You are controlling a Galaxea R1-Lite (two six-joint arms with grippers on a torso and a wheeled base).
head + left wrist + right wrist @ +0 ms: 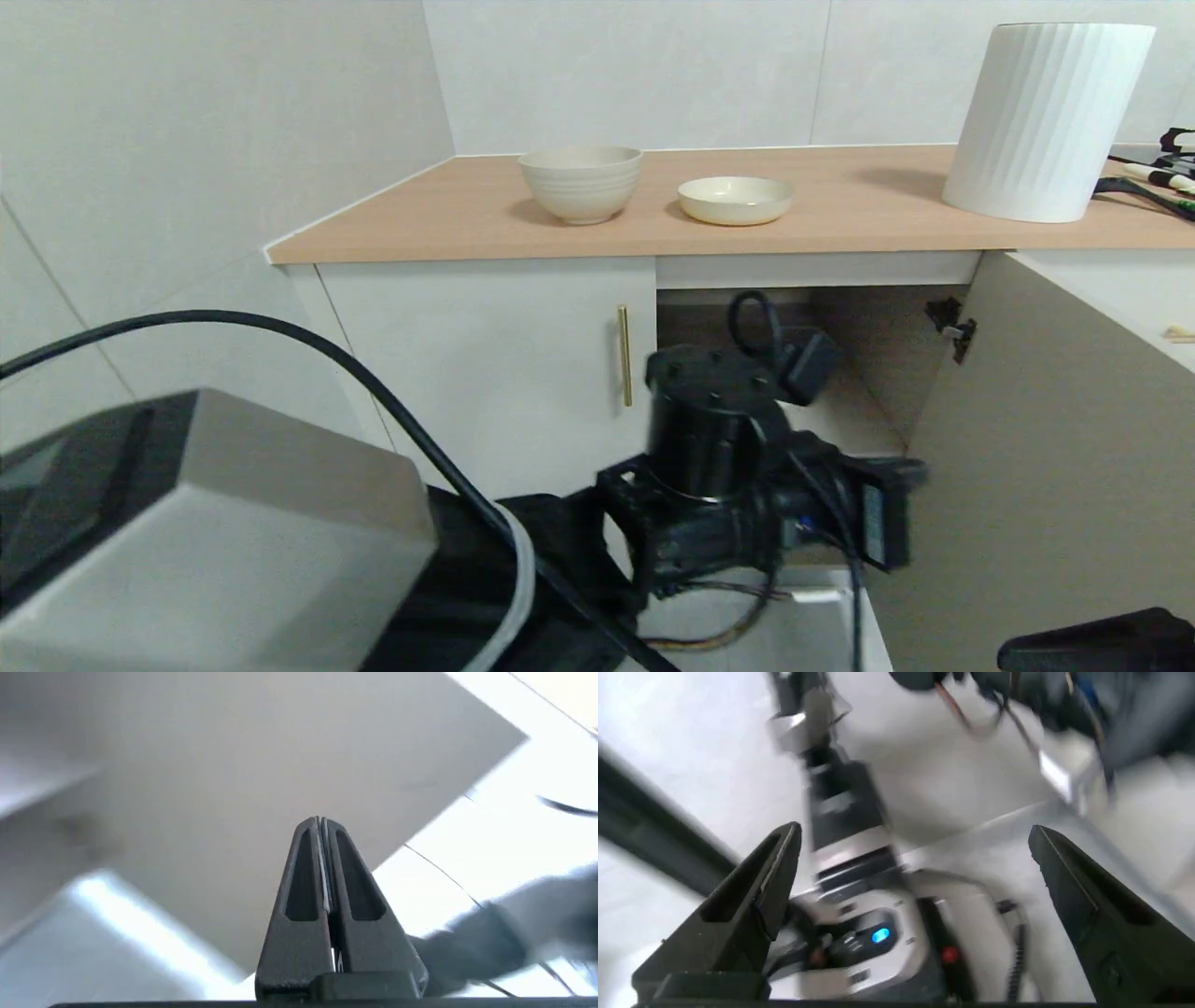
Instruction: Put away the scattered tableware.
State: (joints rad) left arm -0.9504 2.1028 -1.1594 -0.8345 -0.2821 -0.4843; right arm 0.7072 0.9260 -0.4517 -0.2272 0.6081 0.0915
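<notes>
Standing open, cabinet door [1027,467] bares the compartment under the countertop [840,201], likely the stowing spot. White ribbed canister [1046,121] sits at far right. Ribbed bowl [580,182] and shallow dish [735,200] wait on top, side by side, apart. Left gripper [320,826] clenched, empty; right gripper [915,835] spread wide, empty.

No writing, number or sign can be read on the bowl [580,182], dish [735,200] or cupboard door [485,364].
</notes>
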